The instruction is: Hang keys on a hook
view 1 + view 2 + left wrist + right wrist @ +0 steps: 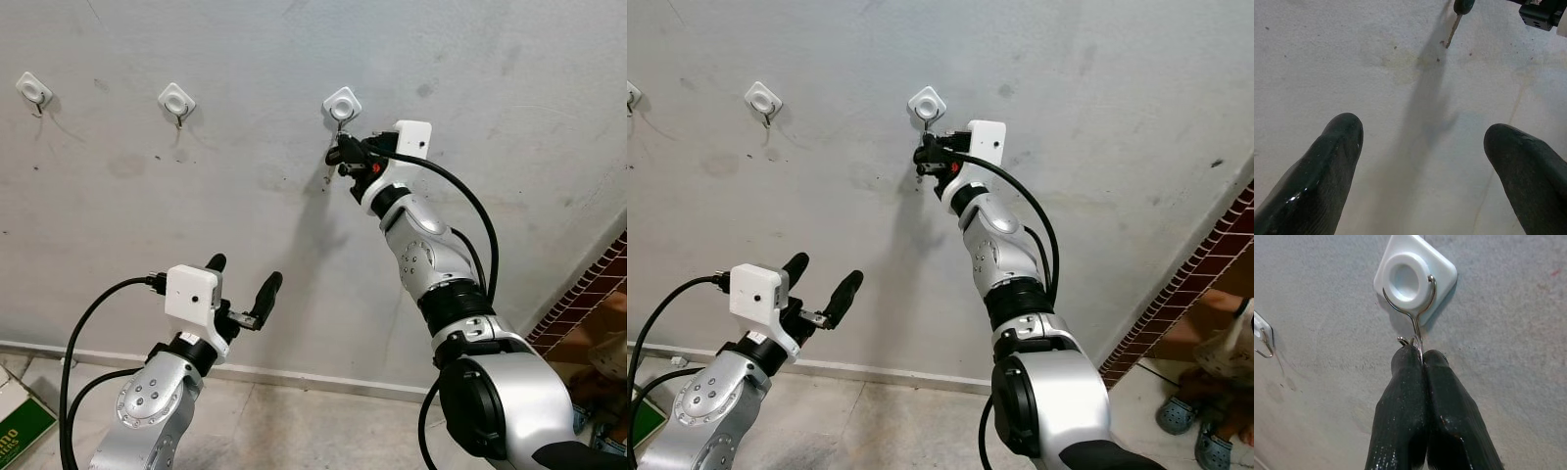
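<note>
Right claw (pixel 1422 357) pinched shut at the hook (pixel 1418 308), probably gripping the keys' (pixel 336 154) ring. Next: slip ring over hook, release. Left claw (pixel 243 284) open, idle.

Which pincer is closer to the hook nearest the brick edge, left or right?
Right. The right pincer is raised to that hook, its fingertips closed just beneath the wire. The left pincer hovers open, low and well off to the left of it, nearer the floor.
</note>
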Robot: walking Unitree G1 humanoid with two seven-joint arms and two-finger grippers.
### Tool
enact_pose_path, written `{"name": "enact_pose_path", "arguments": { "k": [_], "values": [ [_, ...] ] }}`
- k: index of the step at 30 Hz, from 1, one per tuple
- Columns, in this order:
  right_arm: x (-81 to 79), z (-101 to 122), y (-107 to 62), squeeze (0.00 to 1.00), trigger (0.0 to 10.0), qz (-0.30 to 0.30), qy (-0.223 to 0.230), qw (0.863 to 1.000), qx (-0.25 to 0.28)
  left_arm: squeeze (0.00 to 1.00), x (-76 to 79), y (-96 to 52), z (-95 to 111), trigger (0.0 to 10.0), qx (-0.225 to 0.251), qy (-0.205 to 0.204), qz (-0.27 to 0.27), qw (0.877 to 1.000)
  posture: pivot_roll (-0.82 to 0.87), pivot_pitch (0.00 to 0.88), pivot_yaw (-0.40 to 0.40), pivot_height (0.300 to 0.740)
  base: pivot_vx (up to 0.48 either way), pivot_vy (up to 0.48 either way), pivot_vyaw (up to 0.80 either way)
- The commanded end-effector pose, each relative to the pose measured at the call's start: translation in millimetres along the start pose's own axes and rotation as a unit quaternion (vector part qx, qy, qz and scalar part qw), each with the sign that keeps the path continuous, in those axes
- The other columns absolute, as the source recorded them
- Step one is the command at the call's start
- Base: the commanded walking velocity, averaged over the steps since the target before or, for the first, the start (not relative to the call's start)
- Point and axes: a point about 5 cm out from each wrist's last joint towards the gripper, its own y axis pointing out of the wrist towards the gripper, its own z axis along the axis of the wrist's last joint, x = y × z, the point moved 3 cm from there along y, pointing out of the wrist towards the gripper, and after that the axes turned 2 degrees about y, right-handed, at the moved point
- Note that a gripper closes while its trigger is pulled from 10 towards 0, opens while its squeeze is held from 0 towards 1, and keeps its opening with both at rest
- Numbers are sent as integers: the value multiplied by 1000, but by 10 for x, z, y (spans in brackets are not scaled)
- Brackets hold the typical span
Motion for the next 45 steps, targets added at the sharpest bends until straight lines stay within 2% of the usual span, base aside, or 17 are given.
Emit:
{"name": "enact_pose_path", "arguments": {
  "k": [1,10,18,32,33,34,35,43,45],
  "values": [
    [48,-15,-18,0,10000,-12,9,1000,-3,0,24,6,40,10000,3,5,-11,1000,135,8,10,740,0,0,0],
    [28,-61,-20,0,10000,-13,16,1000,-9,0,28,13,44,10000,4,5,-12,1000,133,9,11,740,0,0,0],
    [42,-115,-41,0,10000,-17,-17,1000,-20,0,133,27,146,10000,29,-8,-41,999,131,7,12,740,0,0,0],
    [58,-131,-45,0,10000,-18,-32,999,-23,0,150,54,247,10000,49,-10,-46,998,134,1,7,740,0,0,0],
    [56,-133,-45,114,10000,-17,-30,999,-24,0,151,55,243,10000,48,-10,-46,998,134,1,7,740,0,0,0],
    [54,-135,-44,114,10000,-17,-28,999,-24,0,152,55,241,10000,48,-10,-46,998,134,1,7,740,0,0,0],
    [54,-136,-44,1000,10000,-17,-26,999,-24,0,152,53,235,10000,47,-9,-46,998,134,1,7,740,0,0,0],
    [67,-138,-51,1000,10000,-20,-25,999,-23,0,154,52,216,10000,43,-10,-47,998,131,0,7,740,0,0,0],
    [72,-126,-58,1000,10000,-20,-37,999,-19,0,155,52,208,10000,42,-11,-47,998,131,0,7,740,0,0,0]
  ]
}}
